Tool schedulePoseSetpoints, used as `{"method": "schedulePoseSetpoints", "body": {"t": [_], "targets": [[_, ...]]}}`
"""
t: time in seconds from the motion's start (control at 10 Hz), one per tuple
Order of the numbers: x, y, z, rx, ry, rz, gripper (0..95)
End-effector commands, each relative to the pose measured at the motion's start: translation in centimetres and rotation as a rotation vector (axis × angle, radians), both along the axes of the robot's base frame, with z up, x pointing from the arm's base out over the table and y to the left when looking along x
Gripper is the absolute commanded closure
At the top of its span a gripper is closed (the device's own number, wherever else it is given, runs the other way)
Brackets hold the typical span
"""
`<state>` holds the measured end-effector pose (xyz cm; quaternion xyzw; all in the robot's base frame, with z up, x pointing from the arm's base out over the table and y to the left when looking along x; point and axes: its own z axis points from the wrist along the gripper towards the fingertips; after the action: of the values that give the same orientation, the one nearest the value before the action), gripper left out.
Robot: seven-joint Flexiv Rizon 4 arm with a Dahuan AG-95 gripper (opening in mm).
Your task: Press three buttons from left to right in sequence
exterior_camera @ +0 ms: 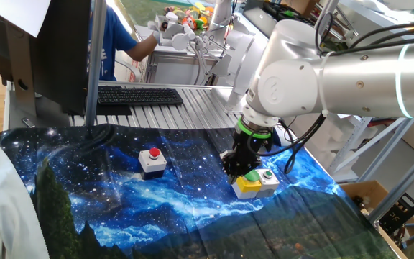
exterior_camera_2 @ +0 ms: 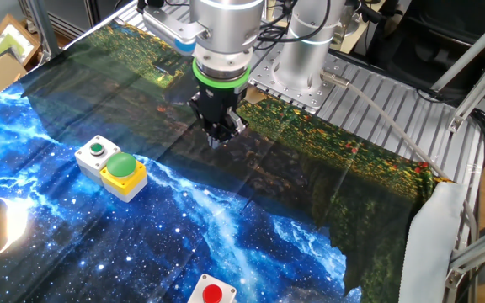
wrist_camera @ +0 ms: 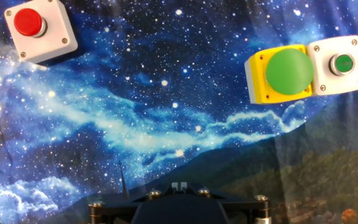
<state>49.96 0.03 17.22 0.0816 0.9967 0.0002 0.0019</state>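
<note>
Three buttons stand on a galaxy-print cloth [wrist_camera: 166,124]. The red cap on its grey-white box [wrist_camera: 28,22] is at the top left of the hand view, also in one fixed view [exterior_camera: 153,154] and the other [exterior_camera_2: 212,294]. The large green dome on its yellow box [wrist_camera: 289,71] [exterior_camera: 251,178] [exterior_camera_2: 122,164] touches the white box with the small green cap [wrist_camera: 343,63] [exterior_camera: 268,174] [exterior_camera_2: 98,149]. My gripper [wrist_camera: 179,185] [exterior_camera: 232,169] [exterior_camera_2: 217,139] hovers above the cloth to one side of the red button and the green pair, touching none. Its fingertips meet, shut and empty.
A black keyboard [exterior_camera: 139,96] lies on the grooved metal table [exterior_camera: 207,108] behind the cloth. A person in blue [exterior_camera: 117,43] works at the back. The arm's base [exterior_camera_2: 301,50] stands on the metal plate. A cardboard box [exterior_camera: 369,194] sits on the floor.
</note>
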Motion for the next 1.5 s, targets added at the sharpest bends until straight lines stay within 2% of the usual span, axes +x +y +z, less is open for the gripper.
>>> {"method": "schedulePoseSetpoints", "body": {"t": [0.1, 0.2, 0.3, 0.5, 0.6, 0.8, 1.2, 1.4, 1.5], "targets": [[-0.1, -0.1, 0.2, -0.013, -0.006, -0.009, 95.0], [-0.2, -0.1, 0.2, -0.028, -0.009, -0.015, 95.0], [-0.2, -0.1, 0.2, -0.030, -0.009, -0.022, 95.0], [-0.4, -0.2, 0.6, 0.018, 0.003, -0.037, 95.0], [-0.5, -0.4, 0.9, 0.026, 0.010, -0.035, 95.0], [-0.6, -0.5, 1.1, 0.011, 0.009, -0.024, 95.0], [-0.5, -0.6, 1.2, 0.009, 0.017, -0.035, 95.0], [0.0, -0.8, 1.3, 0.006, 0.023, -0.013, 95.0], [0.4, -1.0, 1.5, 0.005, 0.034, -0.004, 95.0]]}}
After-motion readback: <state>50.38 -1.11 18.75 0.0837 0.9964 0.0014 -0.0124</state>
